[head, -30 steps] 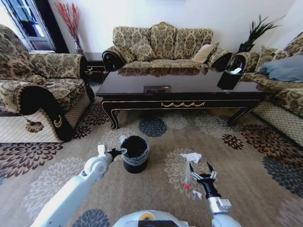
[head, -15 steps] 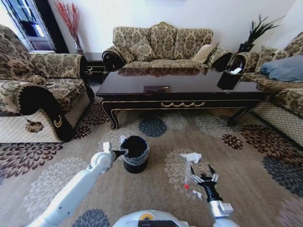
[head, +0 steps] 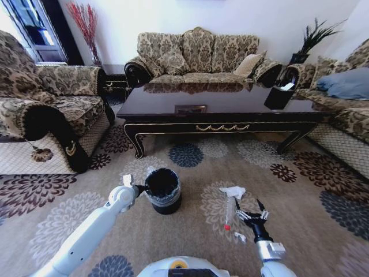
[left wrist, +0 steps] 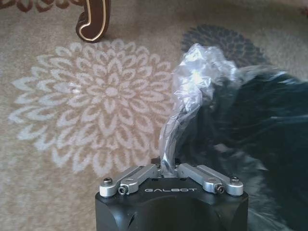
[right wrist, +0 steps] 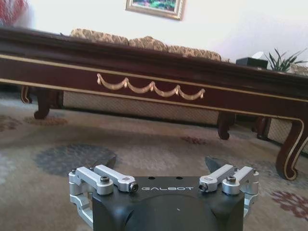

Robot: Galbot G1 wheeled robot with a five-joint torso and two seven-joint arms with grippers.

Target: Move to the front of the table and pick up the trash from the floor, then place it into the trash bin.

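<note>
**A:** So what was closest to the robot?

**B:** The right gripper hung low over the floor, fingers spread wide with nothing between them. Just beside it lay the bottle, red cap toward the robot, with a white scrap near the cap and the crumpled tissue a bit beyond.

**A:** And the other arm?

**B:** The left gripper was pinched onto the clear liner at the rim of the trash bin, which stood on that flowery medallion carpet.

**A:** Further back?

**B:** The table, glossy dark, gold swag on its apron, carrying a black tissue holder. Patterned sofas all around, white wall behind.

**A:** Any writing?

**B:** "GALBOT" on both gripper bodies, that was it.
</note>
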